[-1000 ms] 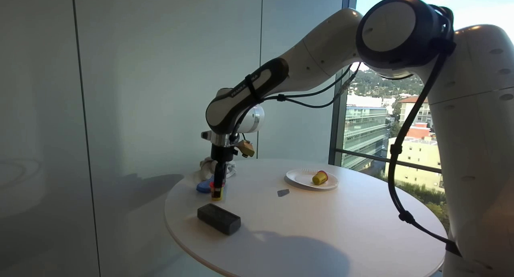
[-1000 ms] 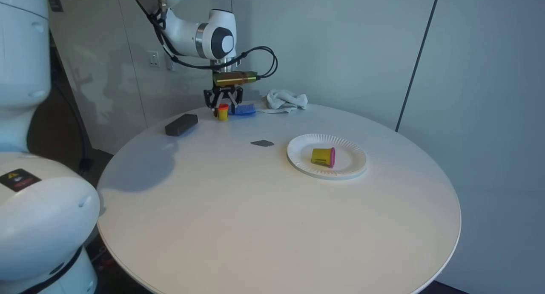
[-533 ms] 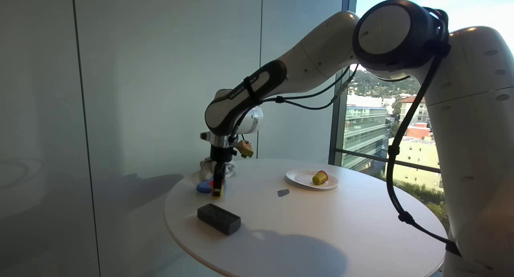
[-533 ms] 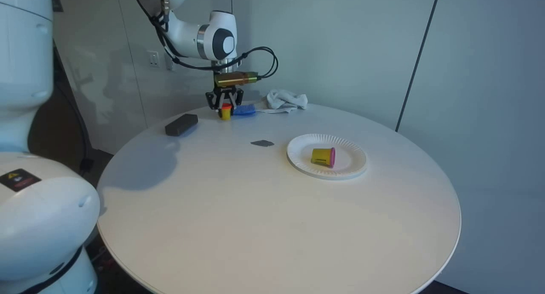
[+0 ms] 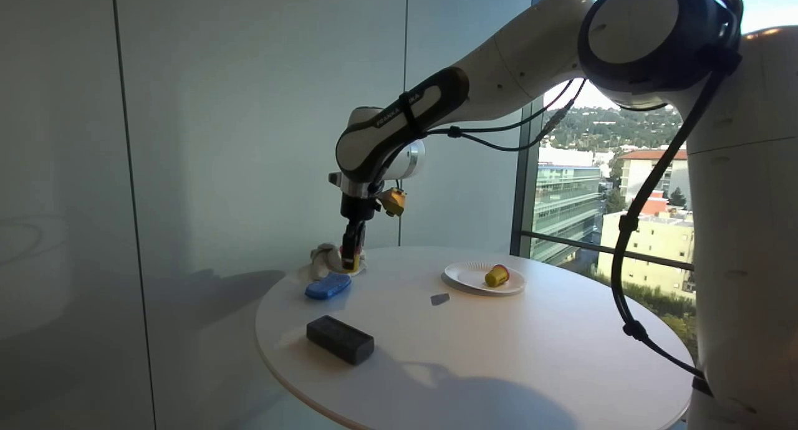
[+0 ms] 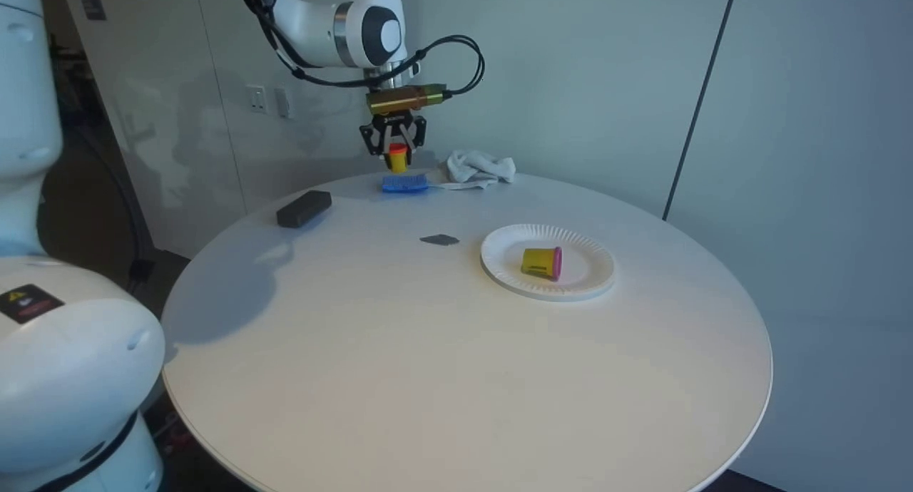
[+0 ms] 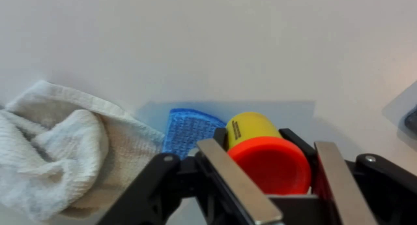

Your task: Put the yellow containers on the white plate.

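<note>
White jointed arm [image 5: 522,62] reaches over a round white bench [image 6: 442,378]. Fluted white paper plate [image 6: 586,267] carries a pink-lidded yellow plastic cylinder [image 6: 541,263], on its side. Change: red-lidded yellow plastic cylinder [image 7: 267,153], pinched between black metal-barred fingers [image 7: 239,181], now hangs clear of the bench, well apart from the plate; carry and placing remain, I judge. Arm lettering [image 5: 388,118] reads FRANKA; held cylinder's print [image 7: 236,129] too blurred.

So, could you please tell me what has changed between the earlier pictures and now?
The gripper has closed on the red-lidded yellow container and lifted it off the table, up and slightly rightward in both exterior views. Staying put: the pink-lidded yellow container on its side on the white plate, the blue sponge, the dark block and the white cloth.
</note>
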Motion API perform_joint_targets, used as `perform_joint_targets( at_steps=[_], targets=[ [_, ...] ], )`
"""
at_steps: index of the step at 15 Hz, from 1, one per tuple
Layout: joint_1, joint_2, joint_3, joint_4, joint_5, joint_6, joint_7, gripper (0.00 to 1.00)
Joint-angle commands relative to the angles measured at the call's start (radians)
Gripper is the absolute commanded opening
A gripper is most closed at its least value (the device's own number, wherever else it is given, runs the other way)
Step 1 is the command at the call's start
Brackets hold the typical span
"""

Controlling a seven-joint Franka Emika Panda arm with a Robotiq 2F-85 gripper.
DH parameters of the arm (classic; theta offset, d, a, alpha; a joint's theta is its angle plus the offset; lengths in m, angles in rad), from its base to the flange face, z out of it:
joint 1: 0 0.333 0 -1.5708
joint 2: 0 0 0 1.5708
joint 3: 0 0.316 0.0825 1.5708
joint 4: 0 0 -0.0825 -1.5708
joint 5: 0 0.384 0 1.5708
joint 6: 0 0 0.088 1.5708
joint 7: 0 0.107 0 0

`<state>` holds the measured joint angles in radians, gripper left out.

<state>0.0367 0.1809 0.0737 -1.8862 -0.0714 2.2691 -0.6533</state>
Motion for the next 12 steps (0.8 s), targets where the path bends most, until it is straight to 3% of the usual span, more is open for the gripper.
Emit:
perform_joint_targets(
  at_steps=[1,9,12],
  targets=[
    [-0.021,-0.159,-0.049,-0.108,-0.111,0.008,0.157,0.21],
    [-0.104,-0.329,-0.123,-0.290,-0.358,-0.075,0.560,0.21],
    [-0.140,-0.342,-0.143,-0.342,-0.377,-0.093,0.697,0.21]
  ],
)
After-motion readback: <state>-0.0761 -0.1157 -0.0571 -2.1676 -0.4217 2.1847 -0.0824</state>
